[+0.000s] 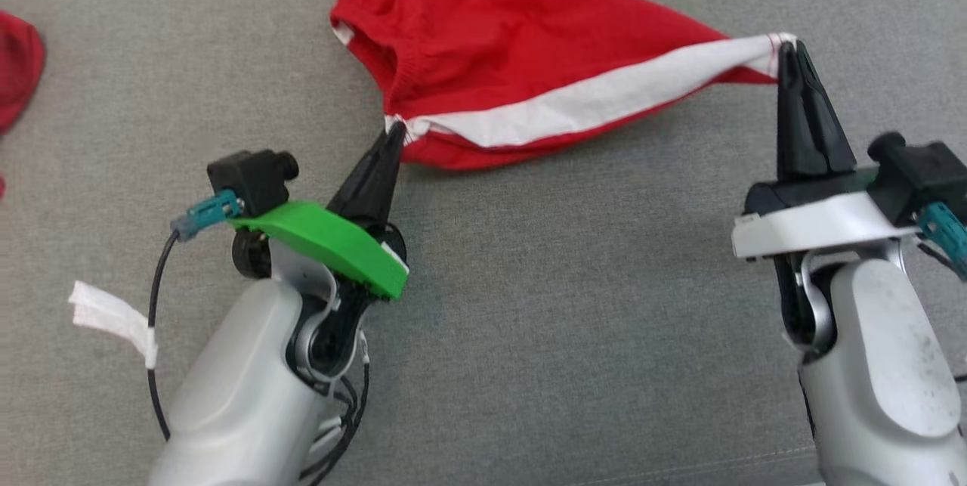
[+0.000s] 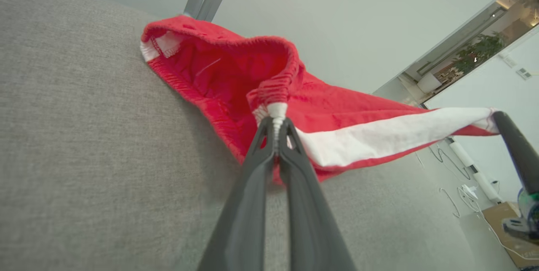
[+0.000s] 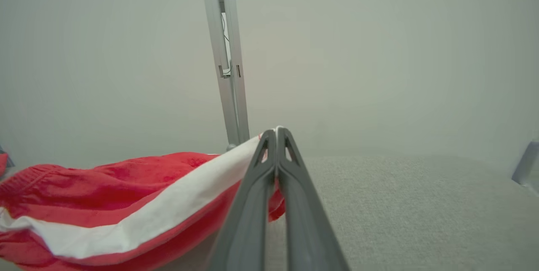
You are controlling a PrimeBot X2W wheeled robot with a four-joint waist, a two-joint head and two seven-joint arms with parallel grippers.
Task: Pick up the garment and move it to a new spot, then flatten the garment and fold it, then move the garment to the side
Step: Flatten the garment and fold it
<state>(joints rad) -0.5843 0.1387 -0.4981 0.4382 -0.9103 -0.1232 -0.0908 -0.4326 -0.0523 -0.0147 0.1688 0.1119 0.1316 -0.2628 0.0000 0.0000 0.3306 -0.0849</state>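
Note:
The garment (image 1: 514,32) is a pair of red shorts with a white side stripe, lying on the grey cloth surface (image 1: 529,304) at top centre of the head view. My left gripper (image 1: 394,131) is shut on its waistband corner, where the white stripe begins. My right gripper (image 1: 789,47) is shut on the hem end of the same stripe, which sags between the two. In the left wrist view the garment (image 2: 236,73) gapes open at the waist beyond my left gripper (image 2: 277,121). My right gripper (image 3: 276,132) pinches the garment (image 3: 126,203) at its white edge.
Another red cloth (image 1: 15,70) lies at the head view's left edge. A white tag (image 1: 113,316) hangs on my left arm's cable. A metal post (image 3: 227,60) stands beyond the surface against a pale wall. Bare grey surface stretches in front of the garment.

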